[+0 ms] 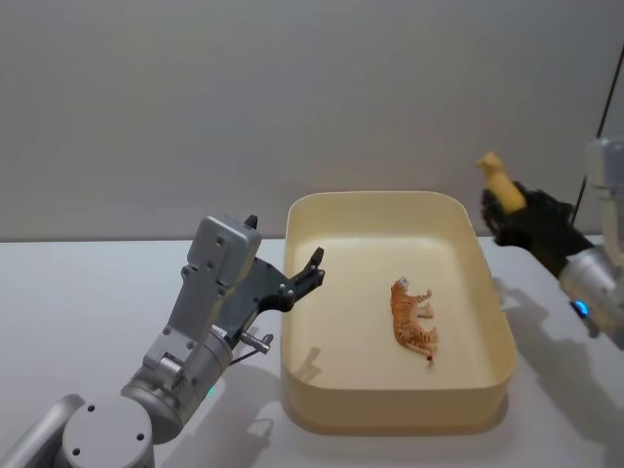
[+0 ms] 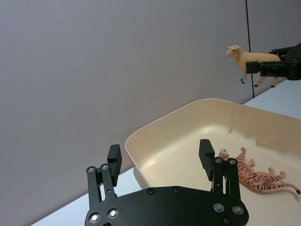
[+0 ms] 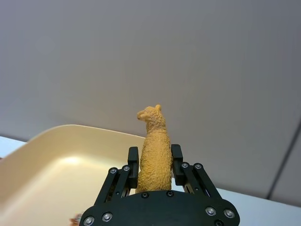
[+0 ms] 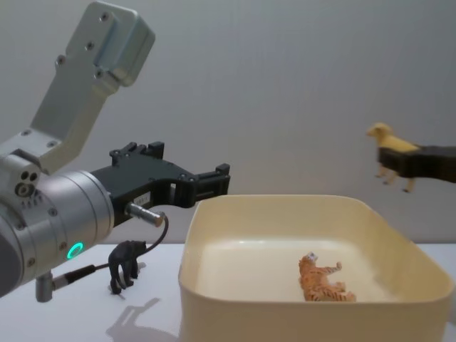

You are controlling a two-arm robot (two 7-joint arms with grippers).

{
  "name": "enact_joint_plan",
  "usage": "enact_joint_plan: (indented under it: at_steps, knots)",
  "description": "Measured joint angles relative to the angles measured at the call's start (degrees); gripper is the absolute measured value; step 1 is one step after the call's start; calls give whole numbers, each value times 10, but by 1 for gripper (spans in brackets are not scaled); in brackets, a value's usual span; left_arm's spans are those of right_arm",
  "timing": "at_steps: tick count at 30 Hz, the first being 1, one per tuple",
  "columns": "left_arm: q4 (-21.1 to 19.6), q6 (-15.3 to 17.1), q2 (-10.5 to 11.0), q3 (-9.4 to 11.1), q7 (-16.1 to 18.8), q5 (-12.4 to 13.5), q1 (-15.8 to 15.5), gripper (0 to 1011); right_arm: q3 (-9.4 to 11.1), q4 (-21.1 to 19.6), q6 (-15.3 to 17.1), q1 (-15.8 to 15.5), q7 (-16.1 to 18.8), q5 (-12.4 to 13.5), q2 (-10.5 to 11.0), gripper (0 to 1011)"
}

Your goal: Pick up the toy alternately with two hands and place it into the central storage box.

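Head view has the white table (image 1: 78, 292) with the central storage box (image 1: 390, 414) sitting right in the middle, a big cream-yellow tub with rounded corners. The left gripper (image 1: 314, 268) hangs just over the tub's left rim, and in the left wrist view you can see its fingers (image 2: 114, 157) spread wide with nothing between them. The chest view shows a green ring light (image 4: 73, 251) glowing on that arm's body. Over on the other side, the right gripper (image 1: 502, 210) is up in the air just off the box's far right corner, and its fingers are clamped tight on the body of a tan sheep-looking toy (image 1: 497, 180). The animal's head and front poke out past the fingertips, and it's well above rim height, outside the tub. Inside the box there's a striped orange tiger toy (image 1: 411, 324) flopped on its side on the floor of the tub, a bit right of centre. Smallest thing: a little black animal toy (image 4: 125, 263) standing upright on the table just left of the box, under the left arm.
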Motion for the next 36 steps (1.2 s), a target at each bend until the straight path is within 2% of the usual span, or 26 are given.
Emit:
enact_joint_plan:
  at_steps: [5,7,11,13,14,18,26,36]
  knots:
    - [0,0,0,0,0,0,0,1001,-14,11,13,17,27,0,-15,394]
    - [0,0,0,0,0,0,0,1001,-20,20,18,27,39,-3,-22,429]
    - [0,0,0,0,0,0,0,1001,-32,36,26,43,56,-8,-35,586]
    - [0,0,0,0,0,0,0,1001,-36,44,29,50,63,-10,-40,605]
    - [0,0,0,0,0,0,0,1001,-37,46,30,52,66,-11,-41,663]
    - [0,0,0,0,0,0,0,1001,-43,55,34,61,77,-13,-48,766]
    - [0,0,0,0,0,0,0,1001,-40,49,29,58,74,-12,-44,999]
    - [-5,1,3,-1,4,-2,4,1001,-15,17,6,34,43,1,-19,1001]
